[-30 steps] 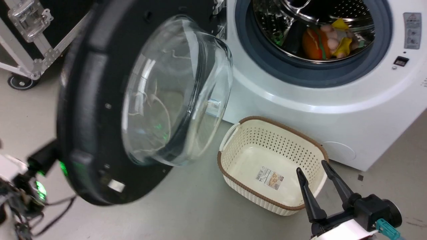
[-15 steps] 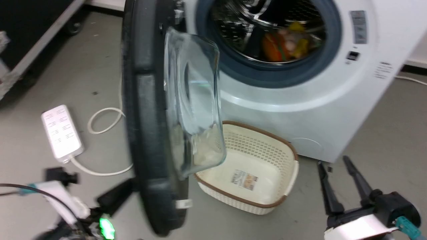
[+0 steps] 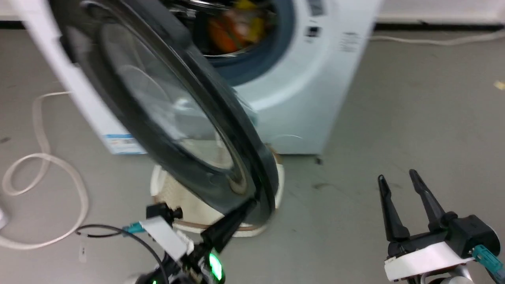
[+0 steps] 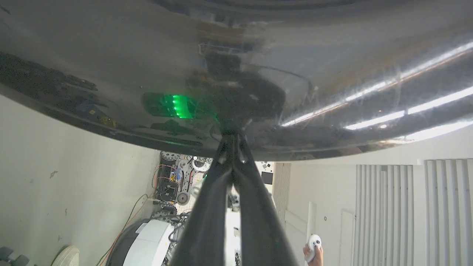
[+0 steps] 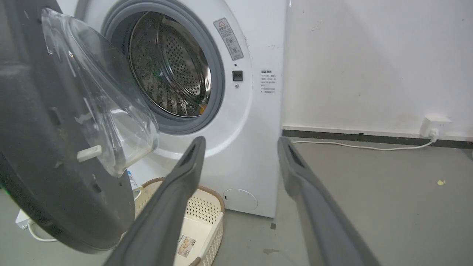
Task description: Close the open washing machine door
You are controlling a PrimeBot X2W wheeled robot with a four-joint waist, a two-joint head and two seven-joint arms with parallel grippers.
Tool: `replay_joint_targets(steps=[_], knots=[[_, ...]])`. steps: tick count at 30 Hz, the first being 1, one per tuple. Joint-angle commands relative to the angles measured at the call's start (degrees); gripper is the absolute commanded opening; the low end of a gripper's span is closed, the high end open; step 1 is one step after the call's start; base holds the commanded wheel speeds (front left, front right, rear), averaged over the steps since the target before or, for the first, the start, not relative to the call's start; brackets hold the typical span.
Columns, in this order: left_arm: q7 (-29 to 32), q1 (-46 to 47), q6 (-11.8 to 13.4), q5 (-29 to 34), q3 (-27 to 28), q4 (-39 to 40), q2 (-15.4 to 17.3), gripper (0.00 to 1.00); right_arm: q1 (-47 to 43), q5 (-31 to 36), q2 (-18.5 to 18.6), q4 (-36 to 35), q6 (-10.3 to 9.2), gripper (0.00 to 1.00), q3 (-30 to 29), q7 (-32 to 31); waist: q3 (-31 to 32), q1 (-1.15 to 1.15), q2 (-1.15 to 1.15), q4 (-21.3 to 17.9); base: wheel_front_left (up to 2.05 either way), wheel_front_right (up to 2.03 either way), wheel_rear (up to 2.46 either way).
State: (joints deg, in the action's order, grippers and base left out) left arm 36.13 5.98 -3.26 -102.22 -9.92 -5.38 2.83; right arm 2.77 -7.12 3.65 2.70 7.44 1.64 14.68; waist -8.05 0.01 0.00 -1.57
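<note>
The washing machine (image 3: 303, 90) stands at the top of the head view, its round port open with colourful things in the drum (image 3: 232, 27). The washing machine door (image 3: 165, 118) hangs partly swung across the port, glossy outer face toward me. My left gripper (image 3: 249, 204) is shut, empty, its tips pressed against the door's lower black rim; in the left wrist view the left gripper (image 4: 231, 138) touches the glossy door (image 4: 236, 66). My right gripper (image 3: 396, 177) stands open over bare floor at the lower right. The right wrist view shows that gripper (image 5: 240, 142) facing the machine (image 5: 258, 111), with the door (image 5: 55, 155) left.
A cream perforated basket (image 3: 185, 211) sits on the floor under the door, in front of the machine; the basket (image 5: 207, 210) also appears low in the right wrist view. A white cable (image 3: 43, 165) loops on the floor at left. A person's hand (image 4: 314, 253) holds a controller.
The head camera has turned right. The door has swung toward the machine, from showing its glass bowl to showing its outer face, with the shut left gripper following against its rim. The right gripper stays open.
</note>
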Motion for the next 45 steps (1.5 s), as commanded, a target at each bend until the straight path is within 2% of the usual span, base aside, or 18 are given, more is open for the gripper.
replay_joint_targets(steps=[1,2,4,5,6,10,11,17,20,24,28,33,34,35,36,39,42,45], knots=[[-1.9,2.1,-0.9,-0.5,-0.7,-0.9,0.1,0.00,0.7,-0.3,-0.2,0.1,0.05,1.00,-0.1,0.1,-3.3,-0.01,0.00,-7.1,0.00,0.00,0.00],[-5.8,4.5,-1.9,-0.8,-1.3,-2.5,0.1,0.00,0.9,-0.6,-0.3,0.4,0.05,1.00,-0.1,0.1,-4.3,-0.01,0.00,-10.1,0.00,0.00,0.00],[-8.3,5.9,-2.5,-1.1,-1.1,-3.3,0.1,0.00,1.1,-0.8,-0.3,0.6,0.05,1.00,-0.1,0.1,-4.8,-0.01,0.00,-11.6,0.00,0.00,0.00],[-12.9,8.6,-3.2,-2.4,-0.4,-5.0,0.1,0.00,1.2,-1.2,-0.5,0.9,0.05,1.00,-0.1,0.2,-5.7,-0.01,0.00,-14.2,0.00,0.00,0.00],[-12.9,8.6,-3.2,-2.4,-0.4,-5.0,0.1,0.00,1.2,-1.2,-0.5,0.9,0.05,1.00,-0.1,0.2,-5.7,-0.01,0.00,-14.2,0.00,0.00,0.00],[-20.6,16.2,-3.9,-1.4,0.0,-9.1,0.1,0.00,1.5,-2.0,-0.7,1.3,0.05,1.00,0.0,0.3,-7.9,-0.01,0.00,-18.8,0.00,0.00,0.00],[-20.6,16.2,-3.9,-1.4,0.0,-9.1,0.1,0.00,1.5,-2.0,-0.7,1.3,0.05,1.00,0.0,0.3,-7.9,-0.01,0.00,-18.8,0.00,0.00,0.00],[-29.6,26.0,-4.2,-0.8,1.2,-14.9,0.1,0.00,2.5,-3.5,-0.8,1.0,0.05,1.00,1.2,0.3,-9.7,-0.01,0.00,-21.7,0.00,0.00,0.00],[-33.9,30.3,-4.2,-1.0,2.1,-17.6,0.1,0.00,2.9,-4.2,-0.8,1.0,0.05,1.00,1.7,0.3,-10.1,-0.01,0.00,-22.1,0.00,0.00,0.00],[-35.5,32.5,-4.2,0.3,1.7,-18.9,0.1,0.00,3.1,-4.3,-0.8,1.1,0.05,1.00,2.1,0.3,-9.7,-0.01,0.00,-21.3,0.00,0.00,0.00],[-35.4,30.5,-4.2,2.0,1.3,-18.0,0.1,0.00,2.8,-3.8,-0.8,1.0,0.05,1.00,1.9,0.3,-8.1,-0.01,0.00,-19.2,0.00,0.00,0.00],[-35.1,23.5,-4.2,8.4,-1.2,-12.5,0.9,0.00,1.9,-2.6,-0.8,0.7,0.05,1.00,1.2,0.3,-4.8,-0.01,0.00,-15.2,0.00,0.00,0.00],[-35.4,21.7,-4.2,10.0,-2.1,-10.9,1.2,0.13,1.6,-2.3,-0.8,0.5,0.05,1.00,1.0,0.3,-3.9,-0.01,0.00,-14.2,0.00,0.00,0.00],[-36.0,19.6,-4.2,11.6,-2.8,-9.5,1.6,0.47,1.3,-2.0,-0.8,0.5,0.05,1.00,0.8,0.3,-3.0,-0.01,0.00,-13.1,0.00,0.00,0.00],[-36.7,17.5,-4.2,13.1,-3.6,-8.2,2.1,1.00,0.9,-1.7,-0.8,0.5,0.05,1.00,0.8,0.3,-2.0,-0.01,0.00,-12.1,0.00,0.00,0.00],[-40.1,11.8,-4.2,20.6,-7.1,-3.9,5.6,1.00,-0.6,-1.1,-0.8,0.5,0.05,1.00,0.8,0.3,1.1,-0.01,0.00,-8.7,0.00,0.00,0.00],[-46.3,7.1,-4.2,28.4,-10.5,-1.0,9.4,1.00,-2.4,-0.3,-0.6,0.5,0.05,1.00,0.7,0.3,3.9,-0.01,0.00,-4.7,0.00,0.00,0.00],[-49.9,3.5,-4.2,33.7,-10.8,-1.4,11.6,1.00,-4.0,-0.2,-0.2,0.6,0.05,1.00,0.8,0.3,6.0,-0.01,0.00,-0.7,0.00,0.00,0.00]])
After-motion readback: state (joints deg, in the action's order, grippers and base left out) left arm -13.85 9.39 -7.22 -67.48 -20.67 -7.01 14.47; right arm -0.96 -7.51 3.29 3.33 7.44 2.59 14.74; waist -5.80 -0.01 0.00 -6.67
